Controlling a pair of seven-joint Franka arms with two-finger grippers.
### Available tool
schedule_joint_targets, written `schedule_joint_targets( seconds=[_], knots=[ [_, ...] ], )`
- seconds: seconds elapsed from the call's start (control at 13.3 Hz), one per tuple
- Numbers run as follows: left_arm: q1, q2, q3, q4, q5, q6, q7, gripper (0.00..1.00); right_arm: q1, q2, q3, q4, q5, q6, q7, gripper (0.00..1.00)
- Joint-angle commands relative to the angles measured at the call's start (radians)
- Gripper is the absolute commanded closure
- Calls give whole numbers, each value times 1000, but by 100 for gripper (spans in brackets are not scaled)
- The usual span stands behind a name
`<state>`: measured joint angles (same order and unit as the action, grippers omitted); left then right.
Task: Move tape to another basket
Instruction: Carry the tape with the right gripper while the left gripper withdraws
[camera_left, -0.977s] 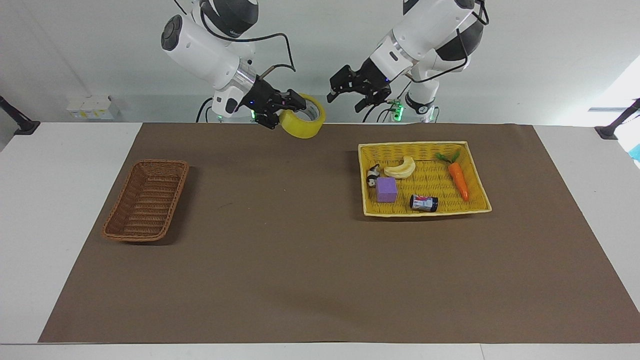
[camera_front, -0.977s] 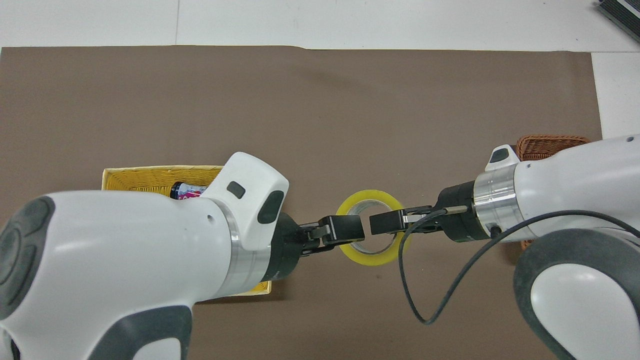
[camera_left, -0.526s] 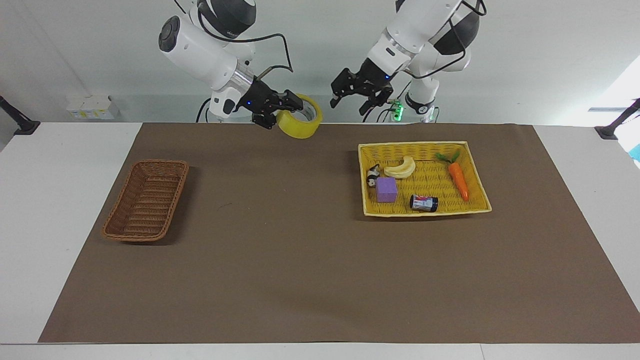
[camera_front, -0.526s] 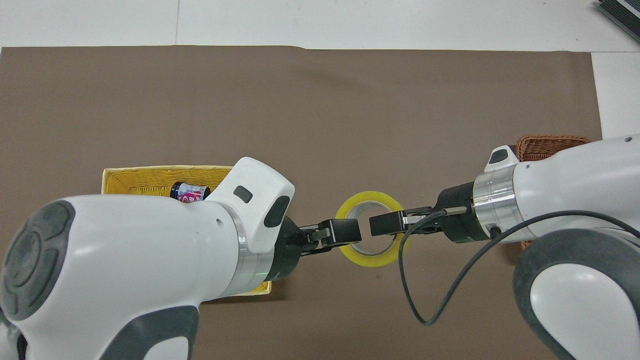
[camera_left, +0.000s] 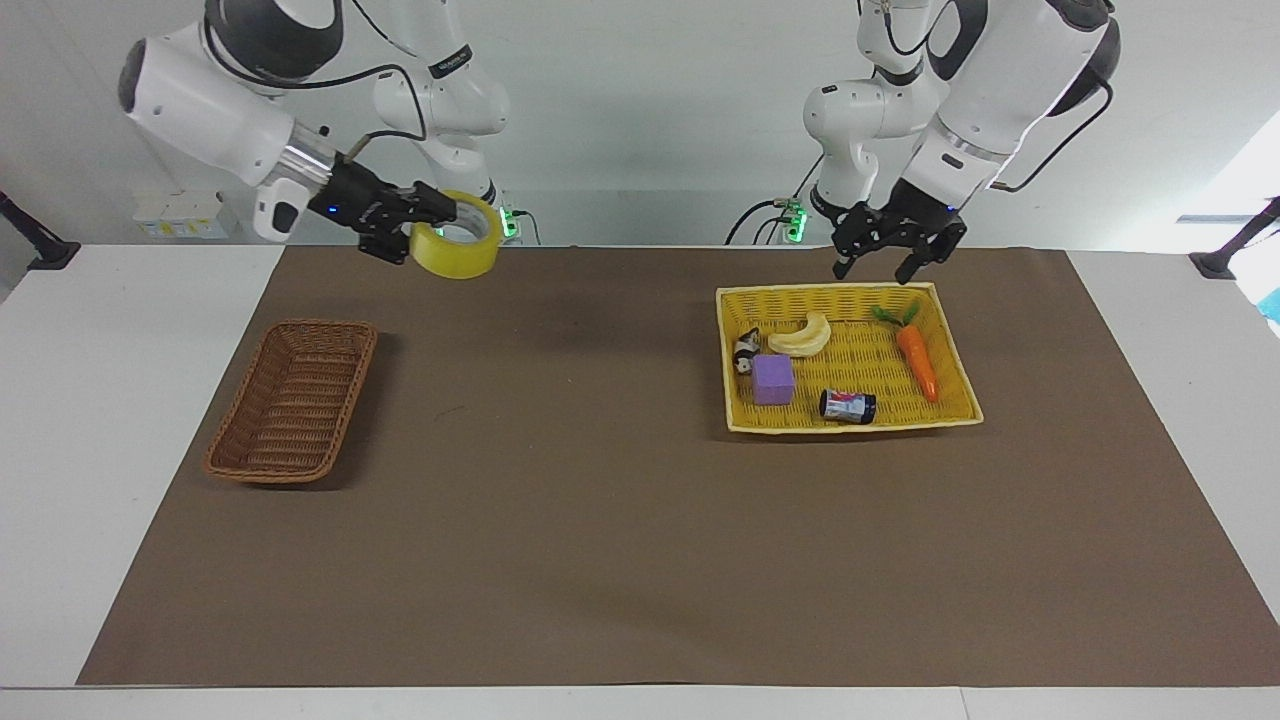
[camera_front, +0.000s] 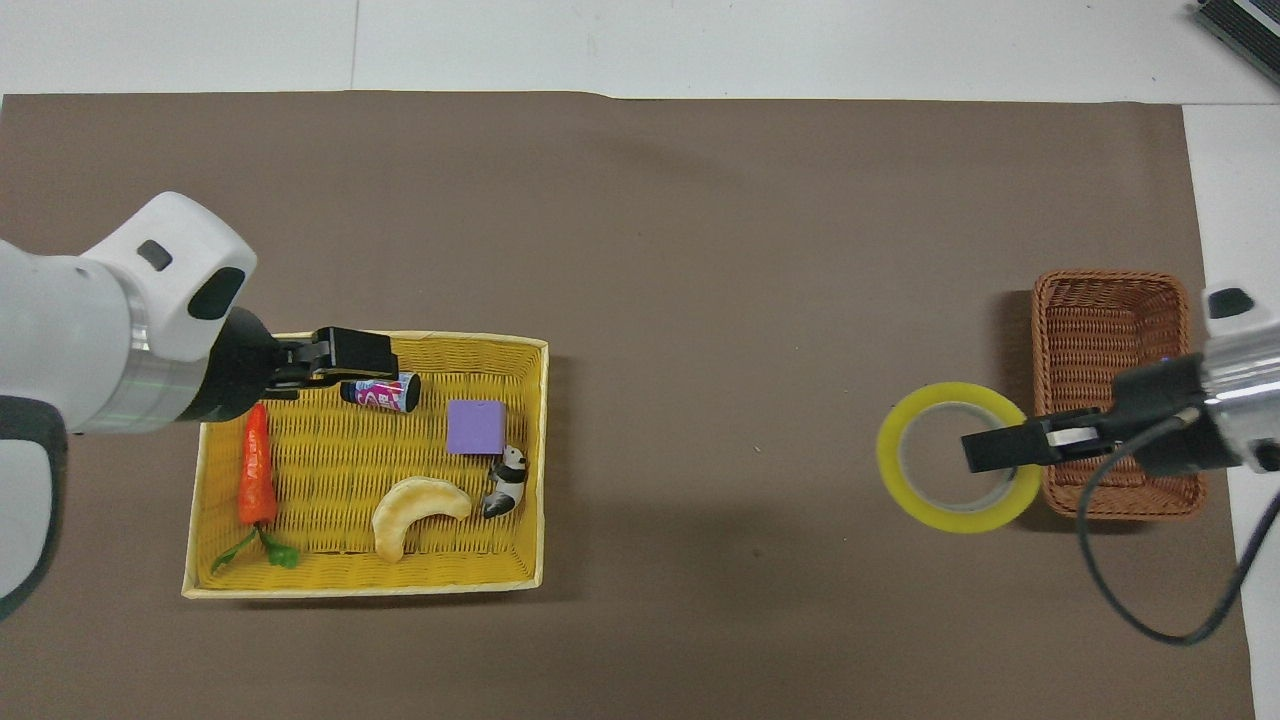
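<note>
**Tape carried clear of the handover**

My right gripper (camera_left: 432, 213), clamped on the tape (camera_left: 457, 236), has swung it over the surface beside the basket (camera_left: 292, 400). My left gripper (camera_left: 893, 252), now open, has withdrawn over the yellow tray (camera_left: 850, 424). Lowering in comes next.

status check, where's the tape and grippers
Right gripper shut on tape, aloft short of basket. Left gripper open over yellow tray. Nothing between.

A white table (camera_left: 120, 330) carries a brown mat (camera_left: 600, 500), wicker basket (camera_left: 293, 399) and yellow tray (camera_left: 950, 345).
</note>
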<state>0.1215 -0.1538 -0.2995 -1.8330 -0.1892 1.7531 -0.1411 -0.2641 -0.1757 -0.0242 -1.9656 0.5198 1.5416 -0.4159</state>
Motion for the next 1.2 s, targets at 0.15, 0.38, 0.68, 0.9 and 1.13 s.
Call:
schedule_joint_targets(
  seconds=[0.15, 0.38, 0.68, 0.9, 1.13],
  knots=[
    [81, 38, -13, 151, 137, -206, 81, 0, -160, 115, 15, 62, -86, 109, -1, 100],
    [90, 48, -7, 167, 146, -245, 120, 0, -205, 292, 0, 139, -78, 182, -90, 100],
    [110, 45, -9, 160, 134, -236, 109, 0, -225, 409, -3, 145, -54, 268, -138, 100],
    [103, 54, -7, 170, 139, -241, 109, 0, -216, 492, -3, 140, -17, 344, -176, 100],
    [92, 53, -6, 172, 148, -257, 116, 0, -219, 490, -5, 122, -30, 339, -230, 100]
  ],
)
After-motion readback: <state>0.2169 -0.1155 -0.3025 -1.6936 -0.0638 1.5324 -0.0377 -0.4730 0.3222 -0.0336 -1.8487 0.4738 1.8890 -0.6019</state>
